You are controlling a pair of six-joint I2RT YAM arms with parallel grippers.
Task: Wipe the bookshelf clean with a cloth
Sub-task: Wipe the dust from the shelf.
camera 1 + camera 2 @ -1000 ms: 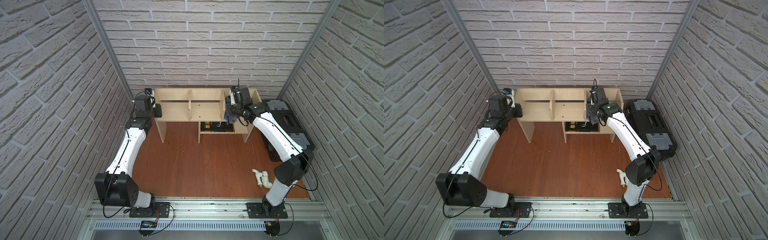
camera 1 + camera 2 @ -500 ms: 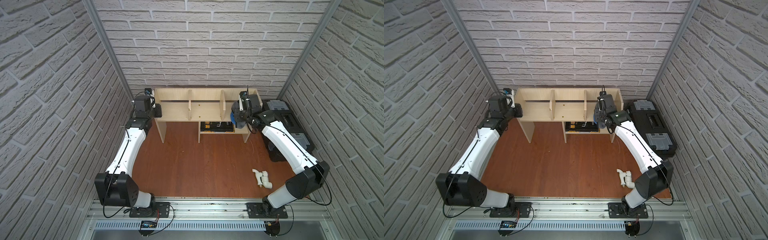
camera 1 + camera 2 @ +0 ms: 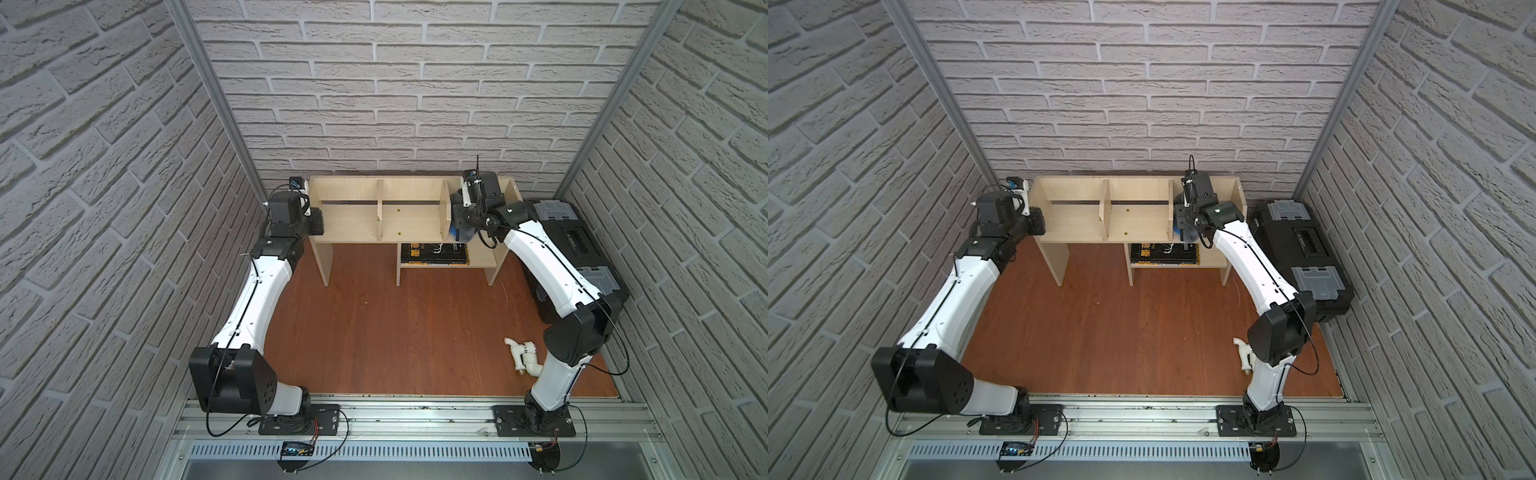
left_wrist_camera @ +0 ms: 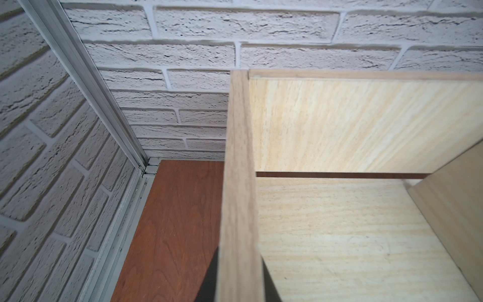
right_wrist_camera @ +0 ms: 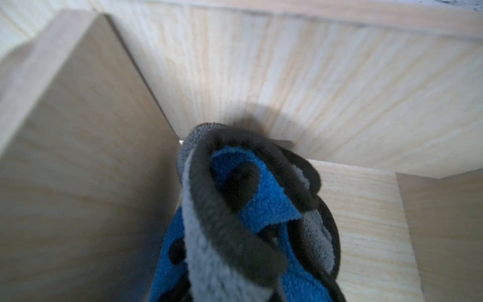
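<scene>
The light-wood bookshelf (image 3: 409, 224) (image 3: 1138, 224) stands against the back wall. My left gripper (image 3: 313, 216) (image 4: 239, 287) is shut on its left side panel (image 4: 237, 183), one dark finger (image 4: 209, 282) on each face of the board. My right gripper (image 3: 459, 224) (image 3: 1183, 222) reaches into the right upper compartment, shut on the bunched grey-and-blue cloth (image 5: 235, 209) (image 3: 463, 236). The cloth presses against the compartment floor beside the right divider (image 5: 78, 157). It hides the right fingers in the right wrist view.
A black toolbox (image 3: 577, 245) (image 3: 1304, 245) with grey latches sits right of the shelf, close to the right arm. A white pipe fitting (image 3: 524, 355) lies on the brown floor near the right arm's base. A dark book (image 3: 434, 253) lies on the lower shelf. Brick walls close three sides.
The right gripper swept the cloth rightward across the right compartment, then came back left to the divider. The left arm has not moved.
</scene>
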